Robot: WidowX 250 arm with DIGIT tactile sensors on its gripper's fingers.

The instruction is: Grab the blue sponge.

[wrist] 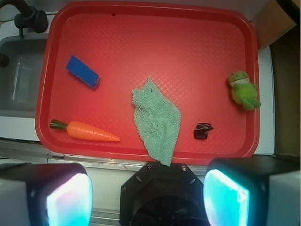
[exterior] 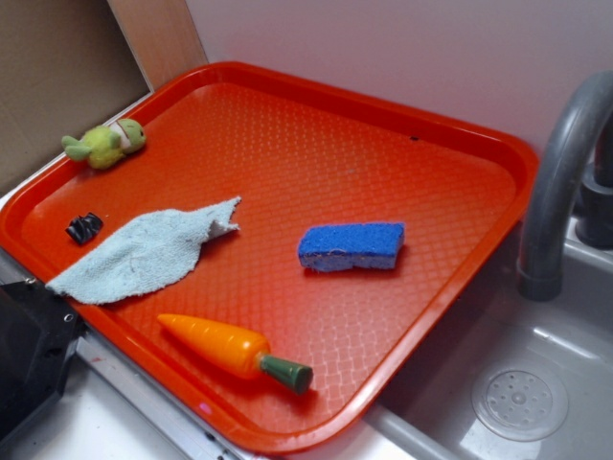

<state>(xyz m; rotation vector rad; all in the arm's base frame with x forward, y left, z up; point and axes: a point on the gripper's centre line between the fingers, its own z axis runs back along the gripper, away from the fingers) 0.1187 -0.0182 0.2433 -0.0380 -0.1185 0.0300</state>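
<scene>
End effector (wrist: 148,200) open, blue sponge (wrist: 83,72) well apart, upper-left

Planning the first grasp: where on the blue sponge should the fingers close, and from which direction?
Come straight down and close across the short width of the blue sponge, mid-length. It lies flat and alone on the red tray, with both long sides clear of the carrot and cloth.

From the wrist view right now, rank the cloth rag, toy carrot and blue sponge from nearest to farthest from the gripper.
1. Cloth rag: mid-tray, its tip over the tray's near rim, closest to the gripper.
2. Toy carrot: left, near the front rim.
3. Blue sponge: left, deeper in.
</scene>
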